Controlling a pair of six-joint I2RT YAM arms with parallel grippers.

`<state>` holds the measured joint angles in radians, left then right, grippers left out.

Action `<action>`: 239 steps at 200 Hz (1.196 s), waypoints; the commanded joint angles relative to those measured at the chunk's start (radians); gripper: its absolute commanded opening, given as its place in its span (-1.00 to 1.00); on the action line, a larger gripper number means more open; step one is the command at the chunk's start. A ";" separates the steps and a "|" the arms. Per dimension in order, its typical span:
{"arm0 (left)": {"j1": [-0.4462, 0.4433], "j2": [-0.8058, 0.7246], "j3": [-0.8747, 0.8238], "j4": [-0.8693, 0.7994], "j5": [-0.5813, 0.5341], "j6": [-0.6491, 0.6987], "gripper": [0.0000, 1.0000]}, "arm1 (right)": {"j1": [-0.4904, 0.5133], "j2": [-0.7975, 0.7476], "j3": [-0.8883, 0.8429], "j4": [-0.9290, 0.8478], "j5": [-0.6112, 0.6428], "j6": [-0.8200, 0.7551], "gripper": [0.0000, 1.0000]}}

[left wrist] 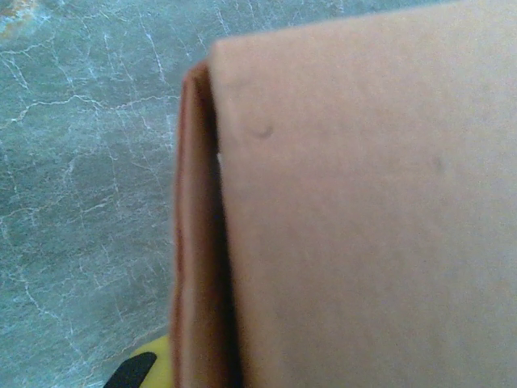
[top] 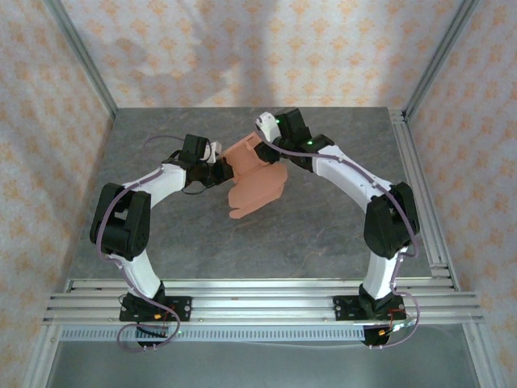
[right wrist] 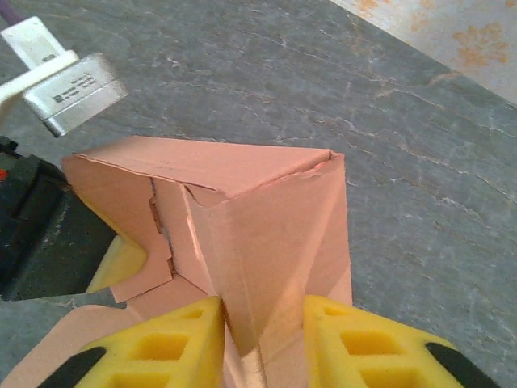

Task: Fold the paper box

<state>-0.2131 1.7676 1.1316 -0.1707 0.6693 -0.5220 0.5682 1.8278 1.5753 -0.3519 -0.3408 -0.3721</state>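
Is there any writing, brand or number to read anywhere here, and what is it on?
No text can be read.
The silver module, upper left in the right wrist view: a printed label, too small and blurred to read.
The paper box: plain card, no print.

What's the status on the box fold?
Left tool shut on box edge. Right tool part open around a folded wall. Box partly folded. Nothing blocking.

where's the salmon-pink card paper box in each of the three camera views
top external: salmon-pink card paper box at the centre of the picture.
left wrist: the box takes the right two thirds, very close up.
right wrist: the box stands at centre, rising from the bottom edge.
shared landmark: grey marbled tabletop behind it.
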 commanded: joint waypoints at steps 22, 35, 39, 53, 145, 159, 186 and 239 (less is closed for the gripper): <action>-0.005 -0.019 0.031 0.043 0.044 0.019 -1.00 | 0.052 0.017 0.022 -0.019 0.237 -0.037 -0.51; -0.005 -0.020 0.032 0.041 0.043 0.018 -1.00 | 0.061 0.021 0.029 -0.014 0.301 -0.031 -0.60; -0.006 -0.018 0.032 0.041 0.043 0.019 -1.00 | 0.065 0.021 0.028 -0.009 0.319 -0.031 -0.61; -0.005 -0.018 0.032 0.042 0.043 0.019 -1.00 | 0.074 0.018 0.020 0.010 0.354 -0.032 -0.65; -0.005 -0.022 0.034 0.036 0.047 0.024 -1.00 | 0.087 0.049 0.029 0.027 0.378 -0.032 -0.47; -0.005 -0.023 0.034 0.036 0.047 0.023 -1.00 | 0.087 0.059 0.040 0.017 0.376 -0.034 -0.28; -0.005 -0.023 0.038 0.031 0.046 0.025 -1.00 | 0.087 0.063 0.043 0.017 0.388 -0.040 -0.21; -0.005 -0.022 0.036 0.032 0.046 0.027 -1.00 | 0.087 0.068 0.045 0.007 0.416 -0.053 -0.70</action>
<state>-0.2142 1.7676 1.1316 -0.1707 0.6735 -0.5217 0.6518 1.8782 1.5993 -0.3244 0.0418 -0.4171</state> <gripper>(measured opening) 0.074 0.155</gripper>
